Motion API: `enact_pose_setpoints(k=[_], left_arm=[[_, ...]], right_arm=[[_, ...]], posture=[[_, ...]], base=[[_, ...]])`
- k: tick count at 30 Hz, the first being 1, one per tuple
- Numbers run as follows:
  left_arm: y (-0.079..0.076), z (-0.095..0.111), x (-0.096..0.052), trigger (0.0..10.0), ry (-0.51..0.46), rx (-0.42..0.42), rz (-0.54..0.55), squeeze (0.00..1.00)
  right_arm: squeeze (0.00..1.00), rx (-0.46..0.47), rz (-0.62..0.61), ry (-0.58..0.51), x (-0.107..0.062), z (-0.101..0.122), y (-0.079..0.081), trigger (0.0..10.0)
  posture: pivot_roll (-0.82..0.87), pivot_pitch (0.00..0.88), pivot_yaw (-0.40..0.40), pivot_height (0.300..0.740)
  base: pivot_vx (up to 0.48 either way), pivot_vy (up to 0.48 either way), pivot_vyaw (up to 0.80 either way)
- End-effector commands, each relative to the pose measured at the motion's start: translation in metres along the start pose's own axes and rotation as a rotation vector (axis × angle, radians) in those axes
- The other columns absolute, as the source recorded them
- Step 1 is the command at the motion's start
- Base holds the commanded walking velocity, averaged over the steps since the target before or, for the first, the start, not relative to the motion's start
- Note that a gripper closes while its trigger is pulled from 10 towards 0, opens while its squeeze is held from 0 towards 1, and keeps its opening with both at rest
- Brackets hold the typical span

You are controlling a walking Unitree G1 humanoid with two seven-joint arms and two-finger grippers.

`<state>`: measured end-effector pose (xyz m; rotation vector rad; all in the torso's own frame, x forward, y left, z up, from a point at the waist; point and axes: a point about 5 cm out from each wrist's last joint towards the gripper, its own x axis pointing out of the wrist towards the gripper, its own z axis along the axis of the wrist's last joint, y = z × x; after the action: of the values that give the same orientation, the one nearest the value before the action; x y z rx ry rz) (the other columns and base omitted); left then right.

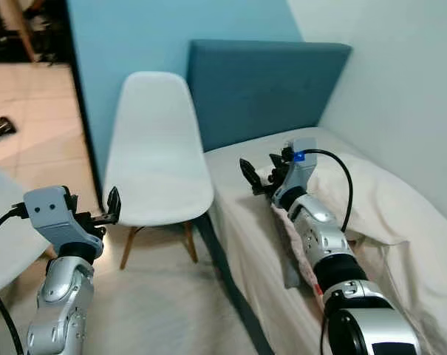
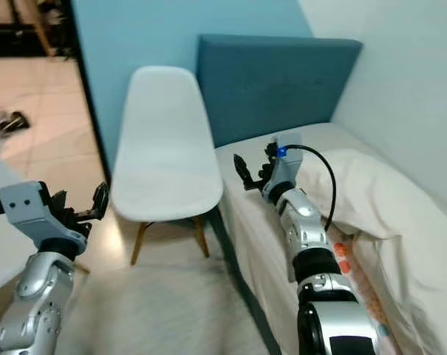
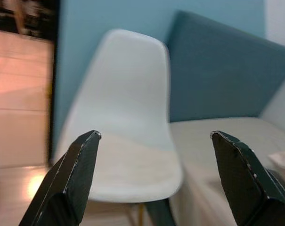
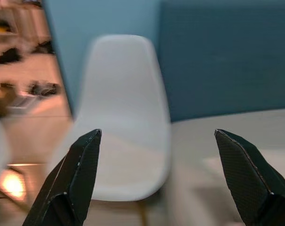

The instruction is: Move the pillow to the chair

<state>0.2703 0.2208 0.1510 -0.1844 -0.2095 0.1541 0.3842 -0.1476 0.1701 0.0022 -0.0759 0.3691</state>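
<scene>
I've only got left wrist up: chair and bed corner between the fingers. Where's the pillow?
Observer: The pillow lies on the bed by the wall, under the right arm.
Operator: Right gripper on it?
Observer: No. The right gripper hangs open above the bed, at the pillow's far edge, holding nothing.
Operator: Chair free?
Observer: Yes, the white chair seat is bare; the left gripper is open beside its front edge.

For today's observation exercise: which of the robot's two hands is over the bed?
The right hand, open above the bed near the pillow; the left hand hangs beside the white chair.
</scene>
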Motion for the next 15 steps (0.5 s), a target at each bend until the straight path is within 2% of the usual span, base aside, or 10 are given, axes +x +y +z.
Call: enact_pose_setpoints(k=[1,4,7,8,9,11,12,13,14,15], left_arm=[[-0.006,-0.004,0.001,10.0,0.023,-0.008,-0.031,0.0],[-0.006,-0.004,0.002,10.0,0.023,-0.008,-0.035,0.0],[-0.003,-0.006,0.003,10.0,0.041,-0.012,-0.031,0.0],[-0.003,-0.006,0.003,10.0,0.041,-0.012,-0.031,0.0],[-0.001,-0.007,0.003,10.0,0.053,-0.007,-0.023,0.0],[-0.001,-0.007,0.003,10.0,0.053,-0.007,-0.023,0.0],[0.004,-0.008,0.002,10.0,0.063,0.001,-0.002,0.0],[0.007,-0.008,0.002,10.0,0.061,0.006,0.009,0.0],[0.007,-0.008,0.002,10.0,0.061,0.006,0.009,0.0],[0.009,-0.008,0.003,10.0,0.06,0.008,0.016,0.0]], right_arm=[[0.0,-0.06,-0.036,-0.005,0.0,0.012,-0.013,10.0],[0.0,-0.15,-0.02,0.014,0.001,0.019,-0.018,10.0],[0.0,-0.359,0.087,0.075,-0.003,0.026,-0.023,10.0],[0.0,-0.359,0.087,0.075,-0.003,0.026,-0.023,10.0],[0.0,-0.431,0.136,0.105,-0.005,0.026,-0.023,10.0],[0.0,-0.431,0.136,0.105,-0.005,0.026,-0.023,10.0],[0.0,-0.585,0.253,0.197,-0.014,0.022,-0.029,10.0],[0.0,-0.662,0.319,0.262,-0.021,0.02,-0.034,10.0],[0.0,-0.662,0.319,0.262,-0.021,0.02,-0.034,10.0],[0.0,-0.709,0.366,0.315,-0.027,0.017,-0.038,10.0]], posture=[[-0.03,0.0,-0.131,0.74],[-0.03,0.0,-0.133,0.74],[-0.03,0.0,-0.133,0.74],[-0.03,0.0,-0.133,0.74],[-0.03,0.0,-0.134,0.74],[-0.03,0.0,-0.134,0.74],[-0.03,0.0,-0.134,0.74],[-0.04,0.0,-0.136,0.74],[-0.04,0.0,-0.136,0.74],[-0.04,0.0,-0.136,0.74]], base=[[0.48,0.0,-0.75],[0.45,0.0,-0.75],[0.352,0.0,-0.75],[0.307,0.0,-0.75],[0.0,0.0,-0.75],[0.0,0.0,-0.75],[0.0,0.0,-0.75],[0.0,0.0,-0.75],[0.0,0.0,-0.75],[0.0,0.0,-0.75]])
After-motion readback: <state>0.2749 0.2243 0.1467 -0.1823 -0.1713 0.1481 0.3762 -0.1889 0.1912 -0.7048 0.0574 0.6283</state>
